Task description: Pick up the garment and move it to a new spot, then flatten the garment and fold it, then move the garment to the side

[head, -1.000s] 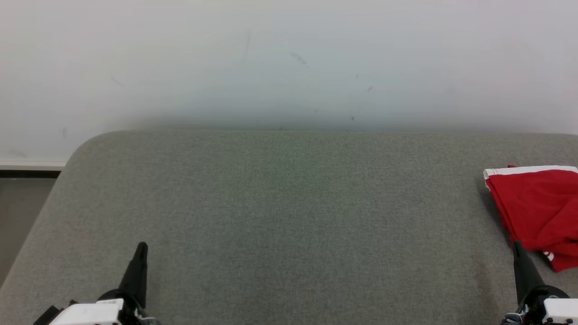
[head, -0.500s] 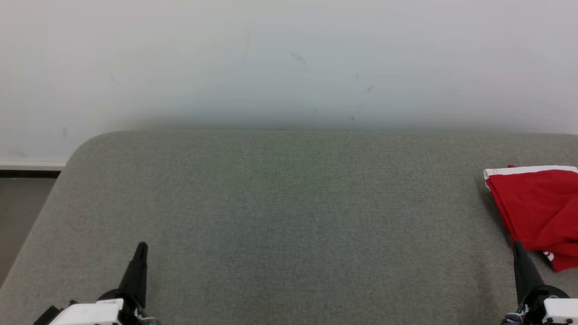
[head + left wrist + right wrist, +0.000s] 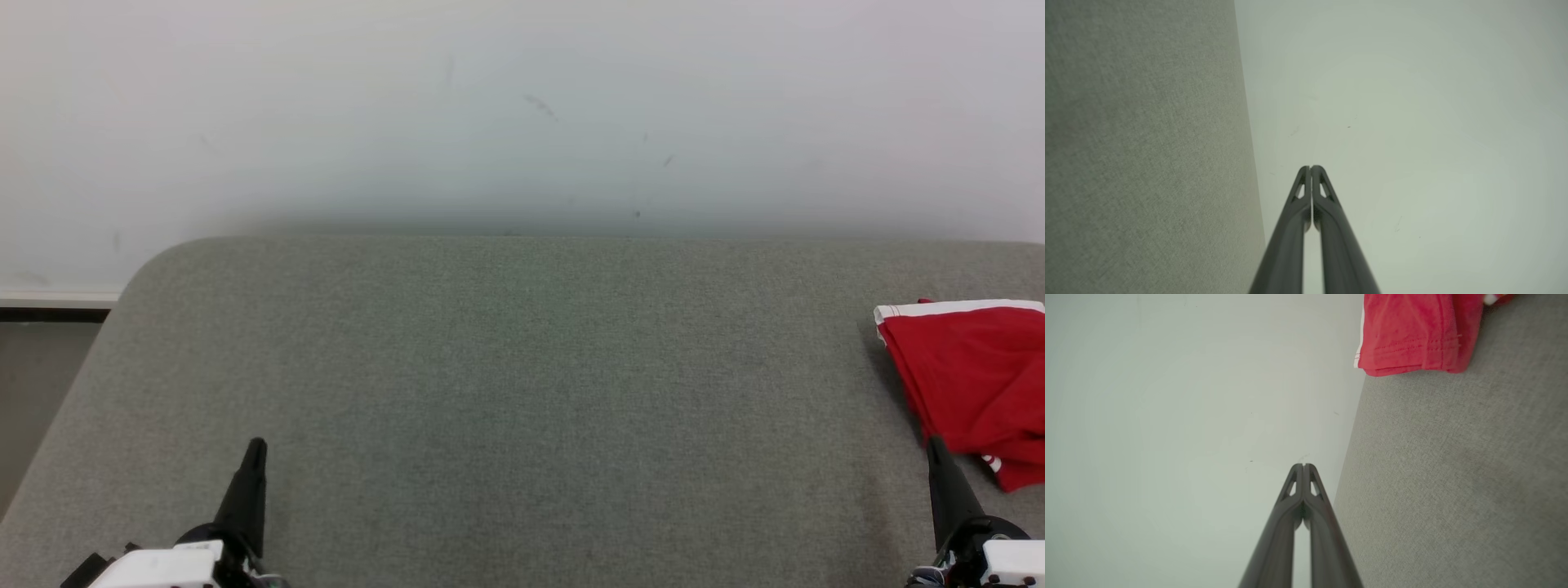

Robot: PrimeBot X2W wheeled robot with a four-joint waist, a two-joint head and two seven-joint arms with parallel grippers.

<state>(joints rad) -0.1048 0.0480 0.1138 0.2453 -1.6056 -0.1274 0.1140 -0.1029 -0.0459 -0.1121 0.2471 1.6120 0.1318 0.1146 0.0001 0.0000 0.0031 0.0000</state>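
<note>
The pale wall [image 3: 522,106] stands behind the far edge of the bench [image 3: 522,392], whose grey fabric top runs across the head view. The red garment [image 3: 971,384], trimmed in white, lies at the bench's far right end, partly cut off by the frame. It is gathered into a loose, layered bundle with creases, not spread flat. Lying off to the side like that would fit a garment folded and put aside. It would fit just as well one waiting, rumpled, to be picked up. The pictures do not settle which.

The left hand [image 3: 256,446] sits low over the bench's near left part and the right hand [image 3: 936,445] over its near right part, just short of the garment's near edge. On each, the fingers are pressed together with nothing between them. Both point toward the bench's far edge, a parked pose that leaves the bench's middle open.

Against the earlier frames nothing differs. The garment, both hands and the camera sit exactly as they did a second ago.
</note>
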